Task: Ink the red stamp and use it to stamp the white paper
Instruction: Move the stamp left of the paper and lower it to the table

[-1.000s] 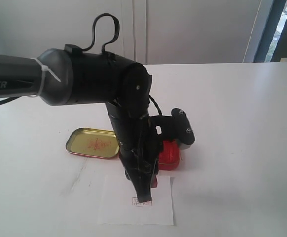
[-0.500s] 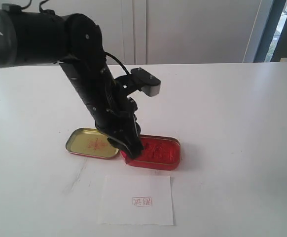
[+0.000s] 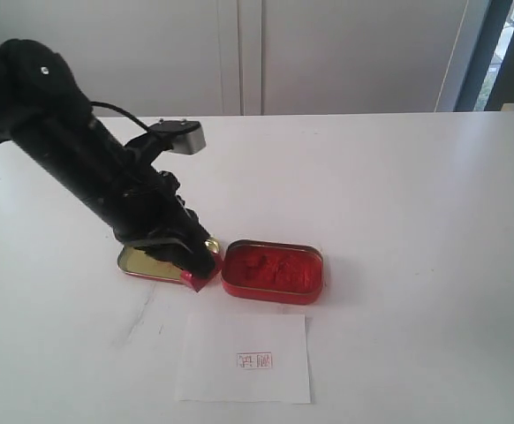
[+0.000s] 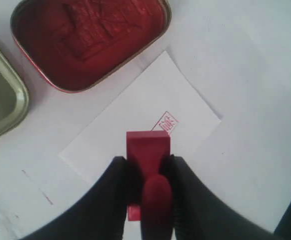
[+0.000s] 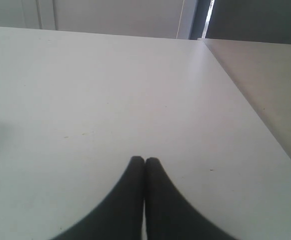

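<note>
White table [image 3: 416,221] runs back to pale wall panels [image 3: 345,53], with a dark window frame at the far right. The only writing in sight is a small red seal imprint [image 3: 254,360] in a rectangular border on the plain white sheet of paper [image 3: 239,353]; its characters are too small to read.

The left gripper [image 3: 195,272] is clamped on the small red plastic stamp [image 3: 194,277], one black finger on each side of its square block, the round knob lying back between them. The stamp is held clear of the table. The paper lies flat just past the stamp's face, apart from it. The rectangular red tin of red ink paste [image 3: 272,271] sits just beside the gripper on its right. The shallow gold metal lid [image 3: 142,261] lies on the other side, largely hidden by the black left arm [image 3: 80,168].

The right gripper [image 5: 144,162] has its fingers pressed together on nothing, over bare table.
</note>
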